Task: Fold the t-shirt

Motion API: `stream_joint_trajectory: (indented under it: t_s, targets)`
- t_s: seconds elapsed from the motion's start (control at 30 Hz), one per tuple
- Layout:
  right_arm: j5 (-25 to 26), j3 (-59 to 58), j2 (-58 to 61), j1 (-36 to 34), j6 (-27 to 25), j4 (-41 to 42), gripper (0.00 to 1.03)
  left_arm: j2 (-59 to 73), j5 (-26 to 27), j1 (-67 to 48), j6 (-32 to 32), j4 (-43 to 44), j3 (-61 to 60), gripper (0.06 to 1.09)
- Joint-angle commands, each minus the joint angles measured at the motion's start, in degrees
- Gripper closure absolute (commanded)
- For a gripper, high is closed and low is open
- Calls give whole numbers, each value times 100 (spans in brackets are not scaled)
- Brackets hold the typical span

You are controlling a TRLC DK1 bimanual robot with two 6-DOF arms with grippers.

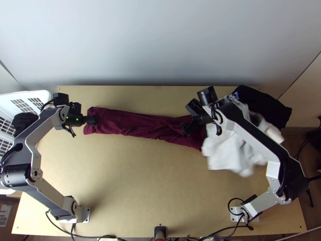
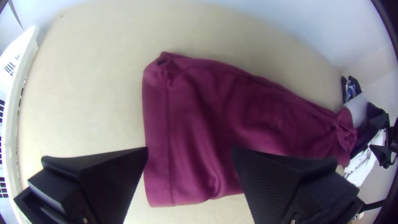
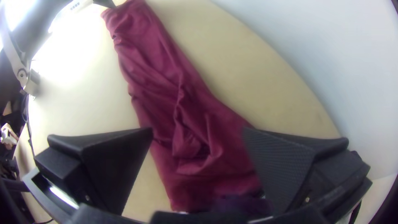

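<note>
Left end effector and right end effector hang with fingers spread over opposite ends of the maroon t-shirt, lying in a long creased strip across the bench

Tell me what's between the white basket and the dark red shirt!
Bare wooden table, with one finger of the left gripper above part of it. The left wrist view shows this.
</note>
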Motion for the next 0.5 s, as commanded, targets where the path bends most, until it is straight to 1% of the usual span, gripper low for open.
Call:
stream_joint_trajectory:
  t_s: [0.0, 0.13, 0.23, 0.33, 0.47]
  targets:
    - [16, -81, 50, -430, -143, 2, 3, 63, -6, 17, 6, 33, -23, 12]
    - [16, -63, 32, -711, -178, 2, 3, 81, -6, -9, 6, 42, -23, 12]
    - [16, 25, -20, -799, -152, 2, 3, 89, -6, -44, -12, 42, -23, 12]
    - [16, 174, -47, -949, -3, -7, 3, 81, -6, -80, -38, 42, -15, 12]
    - [8, 227, -64, -1502, 76, 2, 3, 54, -6, -97, -47, 33, -32, 12]
